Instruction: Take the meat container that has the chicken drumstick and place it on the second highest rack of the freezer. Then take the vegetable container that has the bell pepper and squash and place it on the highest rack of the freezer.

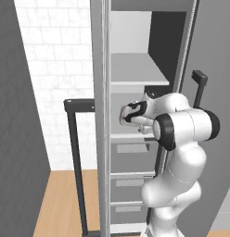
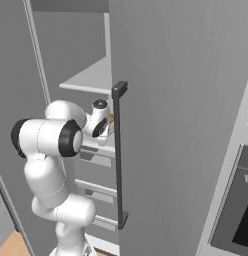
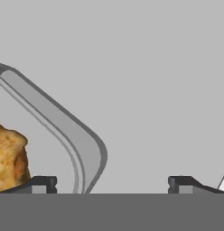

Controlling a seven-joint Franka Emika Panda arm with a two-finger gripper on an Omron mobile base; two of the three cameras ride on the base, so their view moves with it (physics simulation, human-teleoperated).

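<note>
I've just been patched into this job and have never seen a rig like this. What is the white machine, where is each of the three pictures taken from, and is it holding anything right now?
The white machine is a jointed robot arm on a driving base, reaching into a tall grey freezer whose door with the long dark bar handle stands open. Two pictures come from cameras on the base, behind the arm to its left and to its right, so they show the same scene from two sides. The third comes from a camera on the hand, looking along the gripper.

In the hand view the gripper's two dark fingertips stand wide apart with nothing between them, so it is open and holds nothing. A grey tray with a golden-brown chicken drumstick lies at the left tip. In the left base view the hand is at the lower open shelf, below the upper shelf.
</note>
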